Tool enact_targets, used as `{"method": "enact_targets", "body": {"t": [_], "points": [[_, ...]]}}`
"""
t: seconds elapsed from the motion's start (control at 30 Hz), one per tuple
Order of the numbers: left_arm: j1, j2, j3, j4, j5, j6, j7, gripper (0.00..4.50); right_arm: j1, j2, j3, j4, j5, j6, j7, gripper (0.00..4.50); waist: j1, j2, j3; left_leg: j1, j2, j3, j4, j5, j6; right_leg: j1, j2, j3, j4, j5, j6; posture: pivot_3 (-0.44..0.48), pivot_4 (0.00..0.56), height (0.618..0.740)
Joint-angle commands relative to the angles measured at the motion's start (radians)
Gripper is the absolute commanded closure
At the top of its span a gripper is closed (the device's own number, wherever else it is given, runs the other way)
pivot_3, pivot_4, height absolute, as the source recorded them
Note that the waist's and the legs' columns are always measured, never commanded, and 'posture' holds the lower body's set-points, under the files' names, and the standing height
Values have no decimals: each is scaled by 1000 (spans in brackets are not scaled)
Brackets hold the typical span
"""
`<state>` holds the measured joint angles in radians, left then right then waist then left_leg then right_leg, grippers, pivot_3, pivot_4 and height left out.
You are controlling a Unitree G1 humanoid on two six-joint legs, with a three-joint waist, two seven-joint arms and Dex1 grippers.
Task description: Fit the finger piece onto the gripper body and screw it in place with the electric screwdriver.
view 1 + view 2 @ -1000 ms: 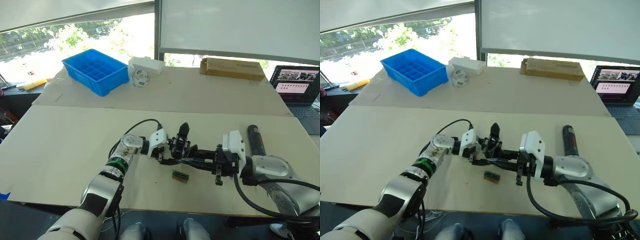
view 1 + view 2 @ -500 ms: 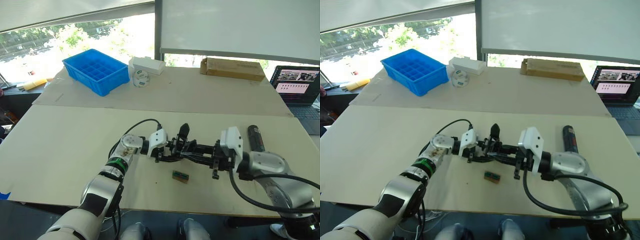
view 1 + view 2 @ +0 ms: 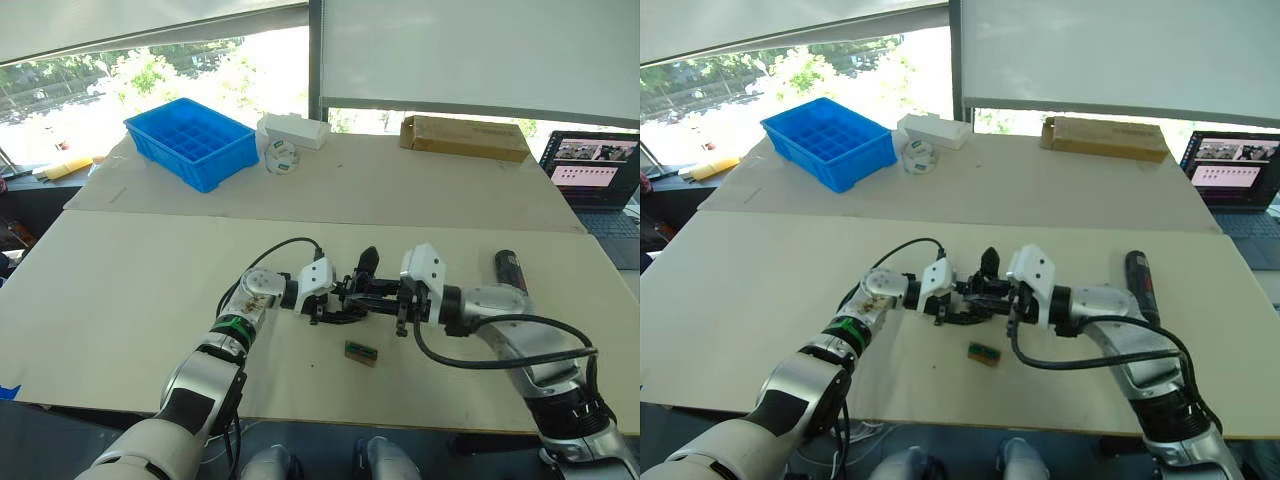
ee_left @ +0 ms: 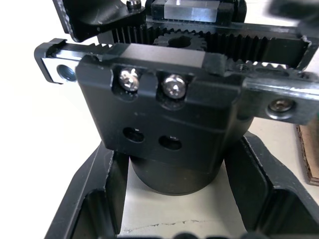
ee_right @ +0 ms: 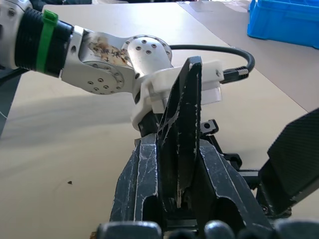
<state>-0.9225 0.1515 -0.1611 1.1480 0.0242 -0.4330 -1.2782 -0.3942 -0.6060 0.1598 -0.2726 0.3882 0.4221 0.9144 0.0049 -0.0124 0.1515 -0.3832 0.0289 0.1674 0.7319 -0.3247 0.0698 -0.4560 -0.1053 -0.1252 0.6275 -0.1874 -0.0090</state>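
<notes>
The gripper body (image 4: 169, 114), a black block with two screws and a toothed rack, sits between my left gripper's fingers (image 4: 94, 199), which are shut on it. In the eye views my left gripper (image 3: 343, 300) holds it on the near table, its one pointed finger (image 3: 366, 264) sticking up. My right gripper (image 3: 380, 297) is right against it from the right, shut on the finger piece (image 5: 179, 134), a black wedge standing between its fingers (image 5: 137, 184). The electric screwdriver (image 3: 510, 272) lies on the table behind my right forearm.
A small green-and-tan block (image 3: 361, 352) lies just in front of the two grippers. On the far table stand a blue bin (image 3: 190, 140), a white box (image 3: 293, 130), a tape roll (image 3: 281, 156) and a cardboard box (image 3: 463, 137). A laptop (image 3: 595, 170) sits far right.
My right gripper has moved left with the finger piece, from a hand's width away to right against the gripper body. The left gripper and the screwdriver have stayed put.
</notes>
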Motion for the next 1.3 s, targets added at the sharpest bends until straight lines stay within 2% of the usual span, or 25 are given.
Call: {"method": "enact_targets", "body": {"t": [0.03,0.27,0.97,1.17,1.3], "points": [[16,4,-6,-24,6,11,-3,2200,-22,1,0,0,-10,-22,23,4120,-1,0,0,0,0,0,0,0,0,0,0,0,0,0,0,0,150,740],[24,9,-7,-34,8,16,-7,2200,-49,13,11,69,-39,-19,34,4120,-5,0,0,1,0,0,0,0,0,0,0,0,1,0,0,0,150,740],[34,15,-8,-43,10,35,-3,2200,-53,9,61,48,-44,91,53,4120,-10,1,-1,2,0,0,0,0,0,1,0,0,1,0,0,0,150,740],[37,14,-9,-47,8,35,-6,2200,-91,-29,82,107,-78,184,32,4120,-15,1,-2,4,0,0,0,0,0,2,-1,1,2,0,0,0,150,740],[40,13,-9,-51,7,37,-8,2200,-112,-18,76,130,-40,256,29,4120,-15,0,-4,5,0,0,0,0,0,3,-1,1,2,0,0,0,150,740]]}}
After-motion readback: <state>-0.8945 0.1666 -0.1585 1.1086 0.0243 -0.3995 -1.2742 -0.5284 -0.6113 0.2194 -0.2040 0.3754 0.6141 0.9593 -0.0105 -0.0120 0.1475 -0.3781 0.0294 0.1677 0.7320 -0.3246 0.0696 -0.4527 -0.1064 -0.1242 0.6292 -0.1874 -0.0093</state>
